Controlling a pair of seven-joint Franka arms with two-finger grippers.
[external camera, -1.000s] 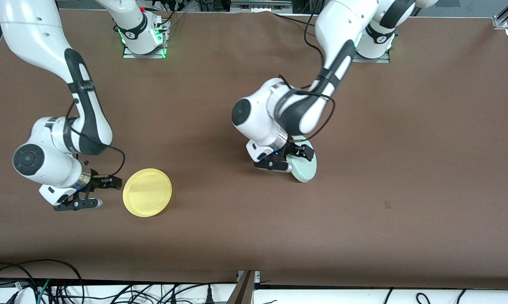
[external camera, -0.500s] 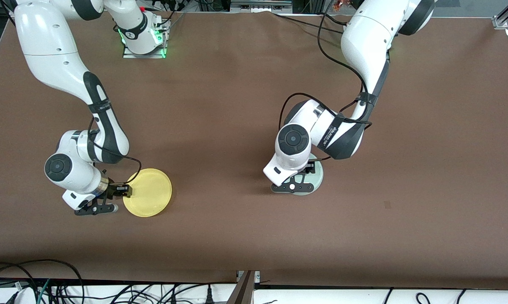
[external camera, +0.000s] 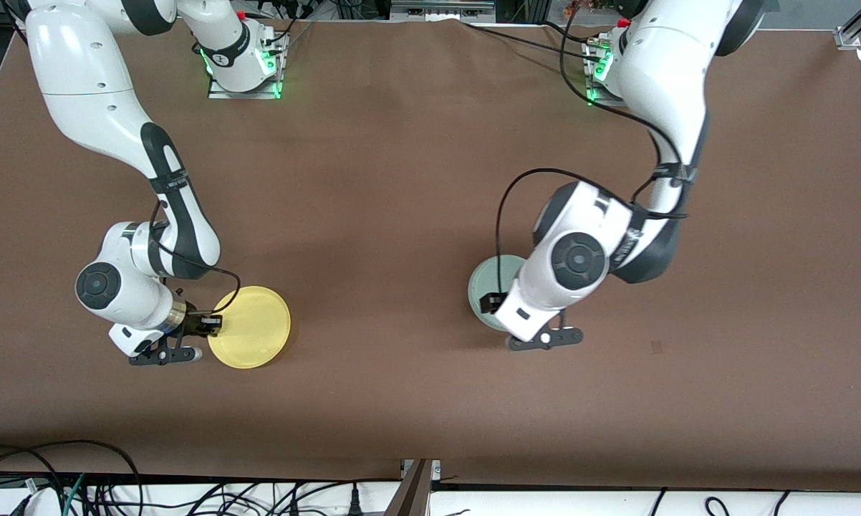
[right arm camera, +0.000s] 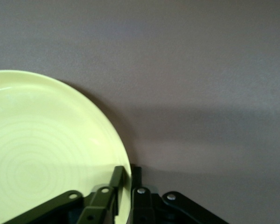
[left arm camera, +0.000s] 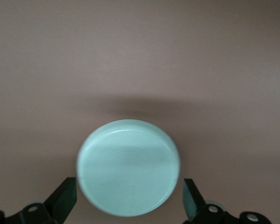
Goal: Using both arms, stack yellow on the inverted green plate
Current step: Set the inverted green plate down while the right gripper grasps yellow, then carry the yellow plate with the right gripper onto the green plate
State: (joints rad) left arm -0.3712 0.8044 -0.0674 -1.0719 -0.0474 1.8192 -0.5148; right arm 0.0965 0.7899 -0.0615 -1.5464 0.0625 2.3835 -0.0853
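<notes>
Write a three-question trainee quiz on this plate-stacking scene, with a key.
1. True or false: the right tool is shut on the rim of the yellow plate.
2. Which tool is open above the green plate? A) left tool B) right tool C) neither
3. Fill in: the yellow plate lies toward the ____ arm's end of the table, apart from the green plate.

Key:
1. True; the wrist view shows its fingers pinching the rim.
2. A; the fingers flank the plate without touching it.
3. right
</notes>
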